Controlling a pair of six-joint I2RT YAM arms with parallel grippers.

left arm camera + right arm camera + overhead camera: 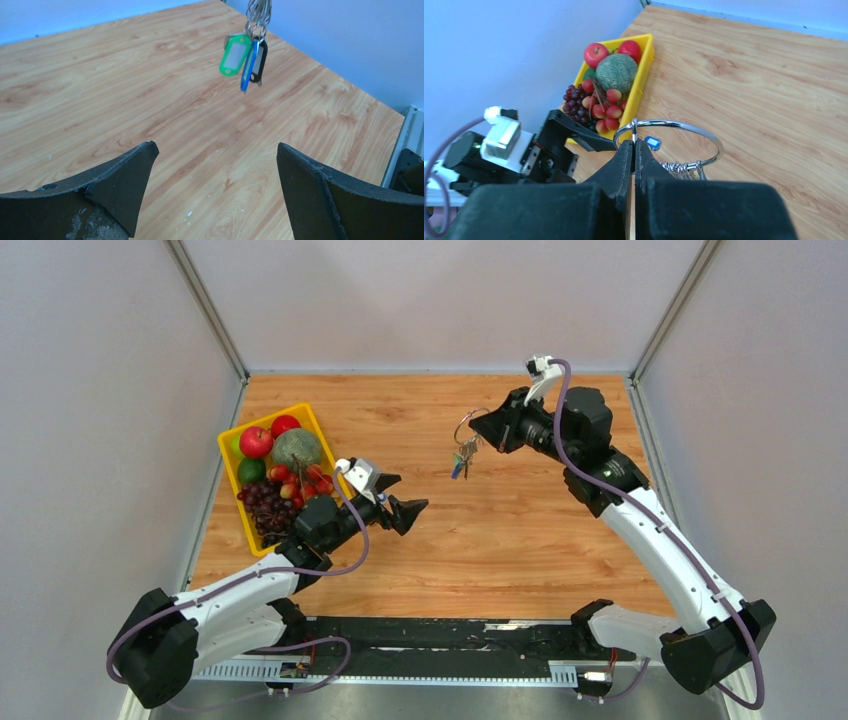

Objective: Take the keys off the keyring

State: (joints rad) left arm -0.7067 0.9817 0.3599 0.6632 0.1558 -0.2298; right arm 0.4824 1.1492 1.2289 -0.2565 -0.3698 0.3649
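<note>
The keyring [468, 423] is a silver wire loop held in the air over the table's far middle. My right gripper [497, 430] is shut on its rim; the right wrist view shows the fingers [634, 146] pinching the loop [684, 124]. Several small rings [681, 169] sit bunched on the loop's lower side. The keys [460, 458] hang below it; green [234, 55], blue [248, 67] and black [259, 60] tags show in the left wrist view. My left gripper [405, 510] is open and empty, low and to the left of the keys, its jaws wide apart [215, 150].
A yellow basket [228, 462] of fruit stands at the left, close behind my left arm; it also shows in the right wrist view [644, 75]. A small blue tag [652, 142] shows through the loop; I cannot tell whether it hangs or lies on the table.
</note>
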